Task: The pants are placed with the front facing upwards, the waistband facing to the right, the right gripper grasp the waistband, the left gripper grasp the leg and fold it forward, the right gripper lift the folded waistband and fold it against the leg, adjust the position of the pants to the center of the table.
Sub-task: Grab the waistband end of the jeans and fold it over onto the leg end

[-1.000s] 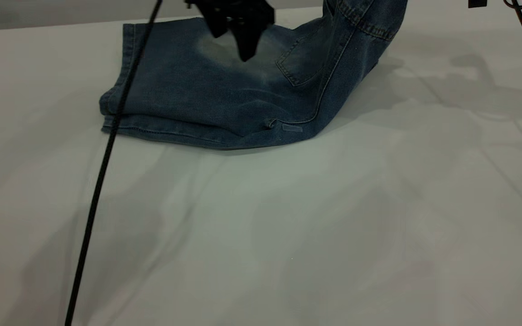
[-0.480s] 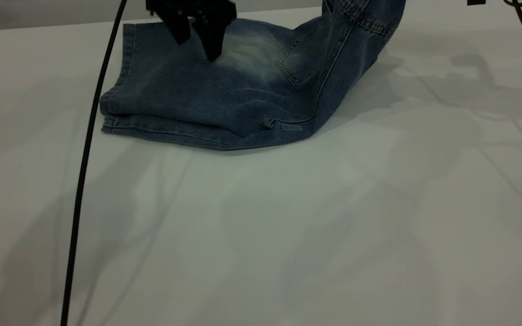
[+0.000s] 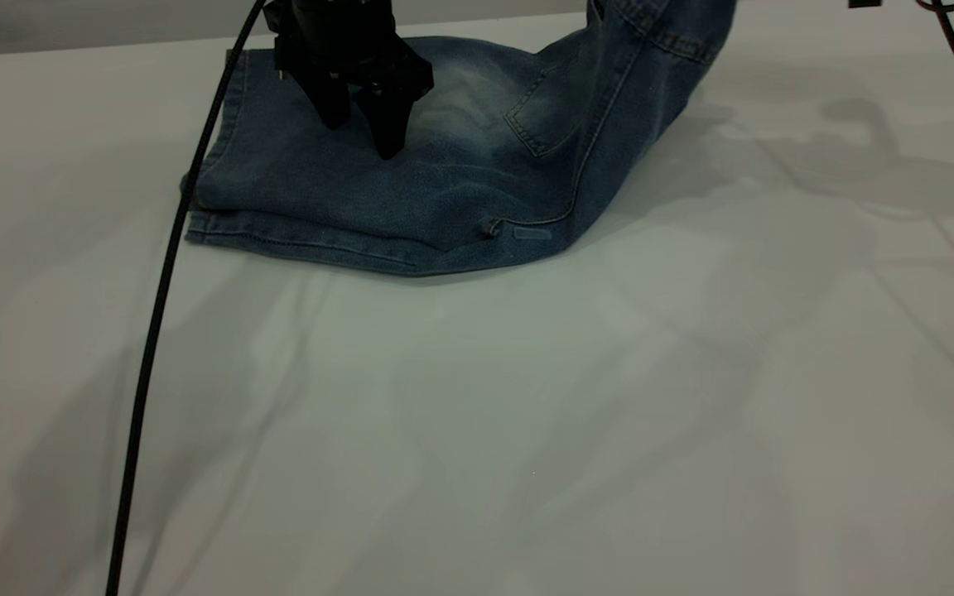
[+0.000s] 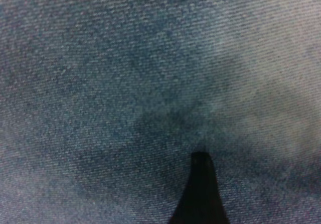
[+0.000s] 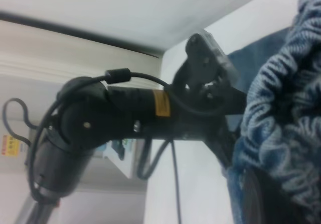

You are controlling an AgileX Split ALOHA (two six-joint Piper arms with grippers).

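My left gripper (image 3: 363,136) hangs over the pants (image 3: 411,182), tips pointing down onto the leg part, just beside the pale faded patch (image 3: 460,99). Fingers a little apart, nothing between them, not gripping denim. In my left wrist view only one dark fingertip (image 4: 200,194) shows against the cloth; looks to be on or right above the fabric, can't tell which.

Pants lie toward the far side of the table (image 3: 527,414), already folded lengthwise, so the leg hems (image 3: 220,174) stack at the end away from the waistband. Back patch pocket (image 3: 539,116) faces up, between the faded patch and the raised end.

The waistband end (image 3: 667,33) is lifted off the table, rising out of the top of the exterior view. My right gripper itself isn't in the exterior view. Right wrist view shows the ruched waistband (image 5: 281,113) bunched right up against the cam, so it seems to have hold of it, but its fingers aren't visible: can't tell how far closed. Same view shows my left arm (image 5: 140,118) beyond the denim.

A thin black cable (image 3: 154,331) curves down across the table on the hem side of the pants.
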